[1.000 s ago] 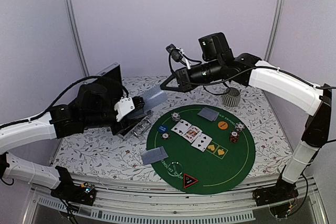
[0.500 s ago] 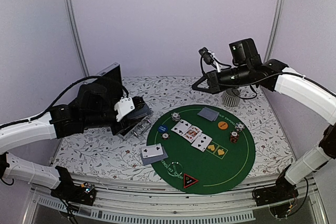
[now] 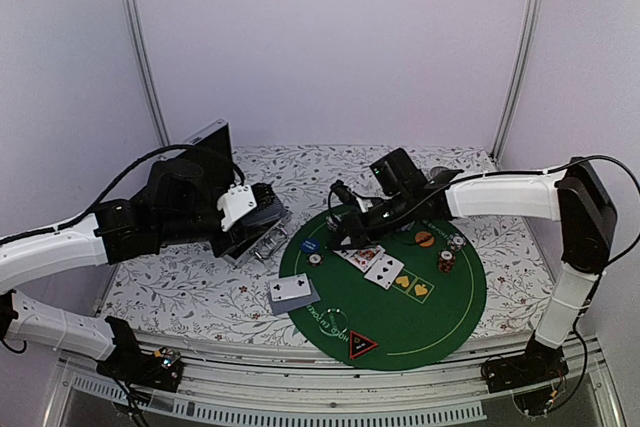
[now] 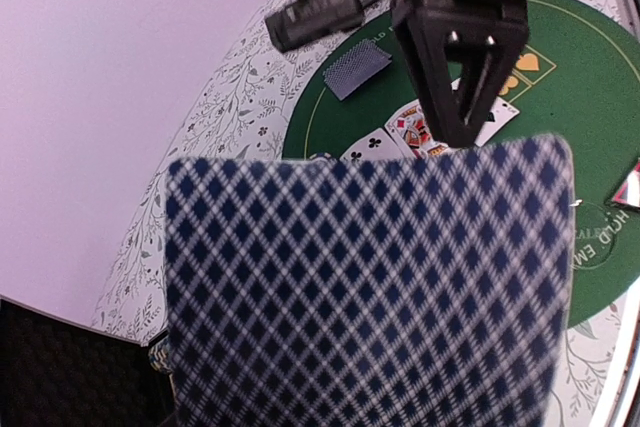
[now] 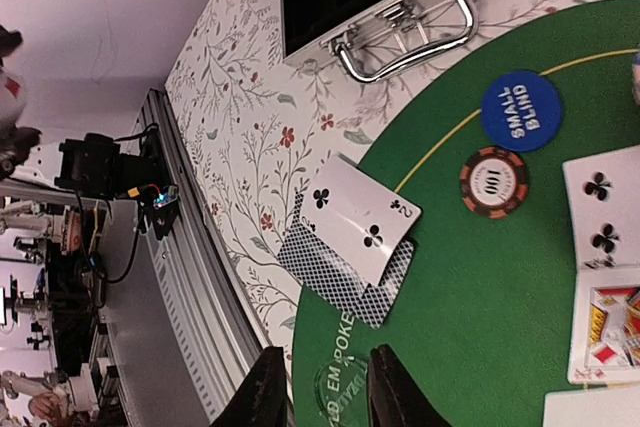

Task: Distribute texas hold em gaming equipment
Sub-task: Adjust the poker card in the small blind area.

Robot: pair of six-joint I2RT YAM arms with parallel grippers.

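- Nearest, the black red-edged triangle point(image 3: 362, 344) sits at the near edge of the green mat point(image 3: 440, 317). Left of it, face-down cards point(image 5: 335, 277) lie across the mat's rim with a two of clubs point(image 5: 362, 215) face up on top.
- Mid-mat, a row of face-up cards point(image 3: 385, 270), a blue disc point(image 5: 520, 110), a single chip point(image 5: 493, 182), an orange disc point(image 3: 424, 238) and small chip stacks point(image 3: 445, 261) are laid out. The distribution looks largely done.
- The right claw point(image 5: 328, 352) hangs low over the mat's left half. Its fingers point(image 5: 265, 387) are narrowly parted with nothing between them.
- Beyond, off the mat, the left claw point(image 3: 262, 219) grips check-backed cards point(image 4: 370, 287). Whether it is one card or a whole deck I cannot tell; these probably remain to be dealt.
- Farthest, the aluminium case point(image 3: 207, 137) stands open on the surface point(image 3: 200, 297).
- A second ago the near hand showed only backs, and the right arm was raised at the far side with a card at its tip. It has since dropped to the mat.
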